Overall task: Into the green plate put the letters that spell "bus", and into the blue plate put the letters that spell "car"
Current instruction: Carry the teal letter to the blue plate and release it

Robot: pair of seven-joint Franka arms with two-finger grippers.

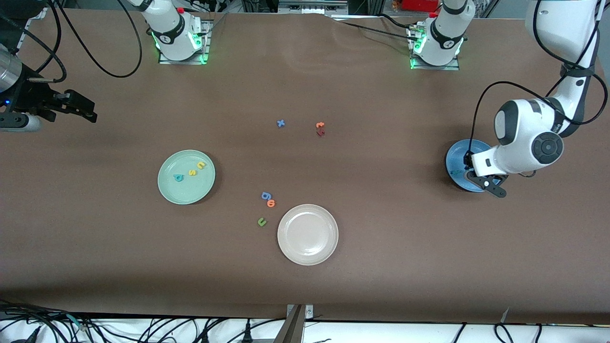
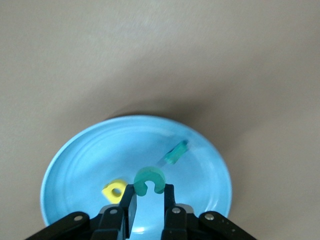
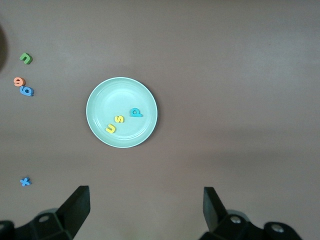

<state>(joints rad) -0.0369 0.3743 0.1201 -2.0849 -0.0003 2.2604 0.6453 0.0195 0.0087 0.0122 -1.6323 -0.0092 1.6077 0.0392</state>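
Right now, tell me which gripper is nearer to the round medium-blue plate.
Left. The left gripper hangs directly over the round medium-blue plate, shut on the teal foam "c". The right gripper waits open at the right arm's end of the table, well away from that plate.

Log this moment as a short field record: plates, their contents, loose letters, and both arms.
green plate: holds teal b, yellow s, yellow u
blue plate: holds yellow a, teal r
beige plate: nothing in it
loose letters: x, t, g, orange e, a red letter, green u
left gripper: over blue plate, jaws shut on teal c
right gripper: waits, jaws open
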